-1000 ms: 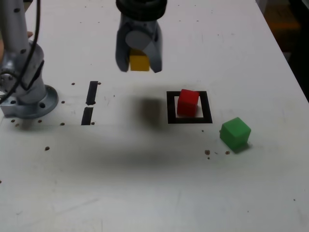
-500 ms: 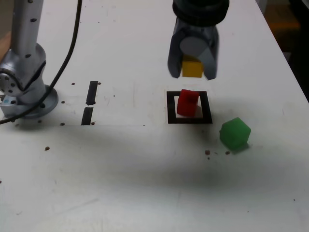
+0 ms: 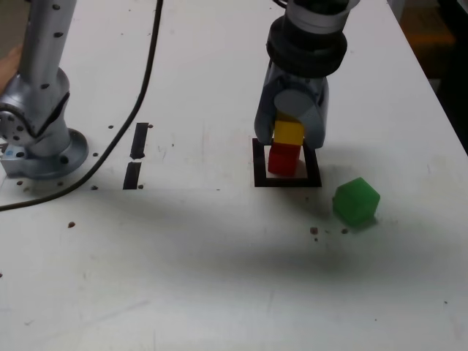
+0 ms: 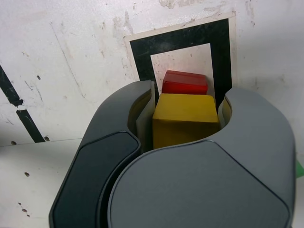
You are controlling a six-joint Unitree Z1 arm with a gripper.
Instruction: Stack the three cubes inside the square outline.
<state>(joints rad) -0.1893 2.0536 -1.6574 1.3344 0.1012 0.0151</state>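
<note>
The gripper (image 3: pixel 292 131) has its jaws part-way apart, the gap taken up by the yellow cube (image 3: pixel 289 132), which it pinches between its two fingers. In the wrist view the yellow cube sits between the fingertips (image 4: pixel 225 110), with the red cube (image 4: pixel 185 82) showing past it. In the exterior view the yellow cube overlaps the upper part of the red cube; whether the two touch cannot be told. The red cube stands inside the square outline (image 3: pixel 260 172), turned a little against the tape, with a narrow white margin showing around it. The green cube (image 3: pixel 356 202) lies outside the outline, near its lower corner on the exterior view's right, with bare table between them. Bare white table (image 3: pixel 241 278) spreads below the outline, toward the near side, and the table's edge slants down along the exterior view's right, well apart from the green cube. On the exterior view's left, two short black tape strips (image 3: pixel 140 140) lie between the outline and the arm's base (image 3: pixel 51 153), and a dark cable (image 3: pixel 131 113) curves down past them to the picture's left border.
</note>
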